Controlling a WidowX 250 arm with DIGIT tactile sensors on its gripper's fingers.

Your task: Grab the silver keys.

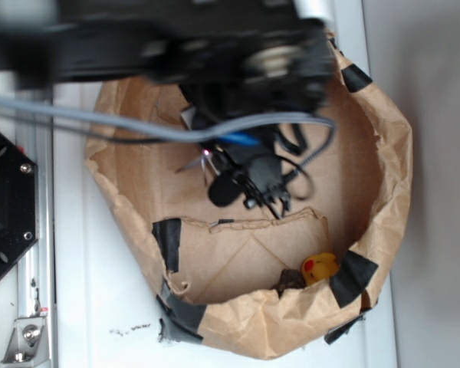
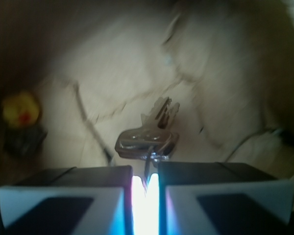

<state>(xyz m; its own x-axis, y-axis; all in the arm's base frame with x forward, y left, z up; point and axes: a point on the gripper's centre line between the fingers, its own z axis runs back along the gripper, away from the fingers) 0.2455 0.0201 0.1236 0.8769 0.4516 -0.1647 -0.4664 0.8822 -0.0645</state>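
I've got the claw pinched nearly shut on the silver keys, which hang just ahead of the pads off their wire loop, w/ the bag floor below. Duck sits well off to one side, untouched.

The keys are shiny silver. The gripper has white pads over black. The bag is brown paper with black tape patches. The duck is yellow with red.
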